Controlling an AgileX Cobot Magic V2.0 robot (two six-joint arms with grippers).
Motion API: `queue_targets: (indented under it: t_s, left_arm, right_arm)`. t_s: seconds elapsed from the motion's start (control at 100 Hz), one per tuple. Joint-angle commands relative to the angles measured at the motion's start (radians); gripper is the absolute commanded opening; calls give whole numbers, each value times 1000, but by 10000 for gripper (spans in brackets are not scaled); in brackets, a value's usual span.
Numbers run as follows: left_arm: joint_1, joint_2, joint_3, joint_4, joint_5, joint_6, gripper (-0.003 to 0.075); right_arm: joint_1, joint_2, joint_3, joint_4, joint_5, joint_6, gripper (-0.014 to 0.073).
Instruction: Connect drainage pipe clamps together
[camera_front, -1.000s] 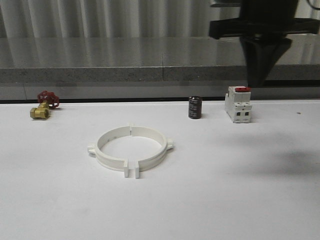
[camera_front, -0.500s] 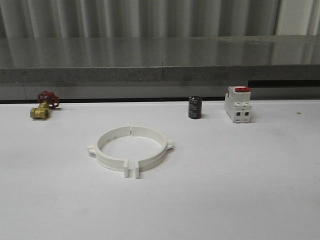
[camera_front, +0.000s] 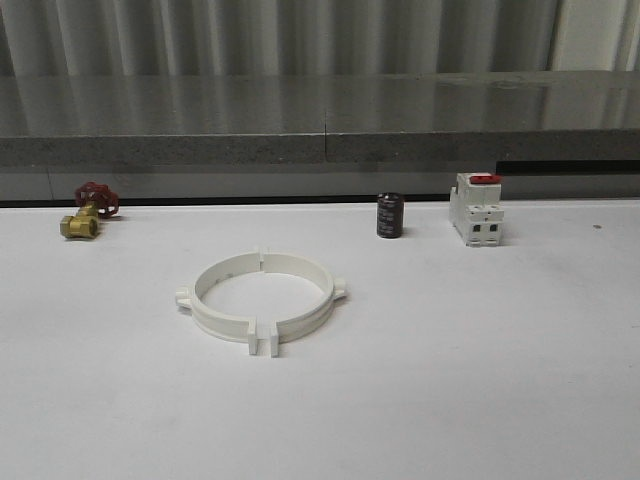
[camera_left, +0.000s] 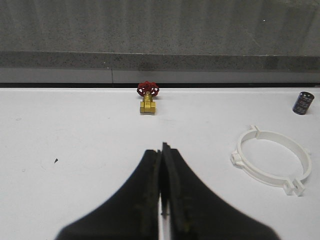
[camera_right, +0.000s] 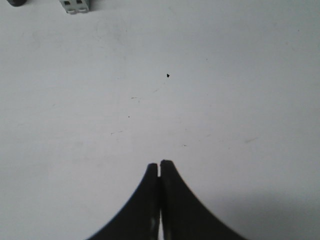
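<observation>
Drainage pipe clamps (camera_front: 262, 301) lie as a ring on the white tabletop (camera_front: 480, 370), near flanges still showing a slit. Your left tool (camera_left: 161, 150) and right tool (camera_right: 159, 165) are both closed, empty, well apart from the ring. Judging from that gap, press the halves from opposite outer tabs, keeping flanges aligned.

no legible text, labels or numbers anywhere

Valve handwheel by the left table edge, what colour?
Red, on a brass-yellow valve body. Clearest in the left wrist view.
</observation>
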Motion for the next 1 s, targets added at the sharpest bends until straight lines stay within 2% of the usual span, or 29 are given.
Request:
queue_targets:
  t_s: [0.0,0.1,0.18,0.49,0.77,0.89,0.99]
  left_arm:
    - [1,10,-26,1,-76,-1,-21]
    - [1,10,-26,1,-76,-1,-21]
    - [1,10,-26,1,-76,-1,-21]
    - [1,10,-26,1,-76,-1,-21]
    - [1,10,-26,1,-76,-1,-21]
    - [1,10,-26,1,-76,-1,-21]
    - [1,10,-26,1,-76,-1,-21]
  right_arm:
    - [-4,-113,22,12,-9,-4,-65]
    - [-4,-210,58,54,177,28,-65]
    - [-4,-270,78,48,181,40,-65]
    - [-3,-441,100,-7,54,-10,-65]
    - [-3,-572,196,-1,-47,-5,-65]
    - [-3,-613,234,-3,-164,-36,-65]
    - [-3,-647,270,-3,-321,-78,-65]
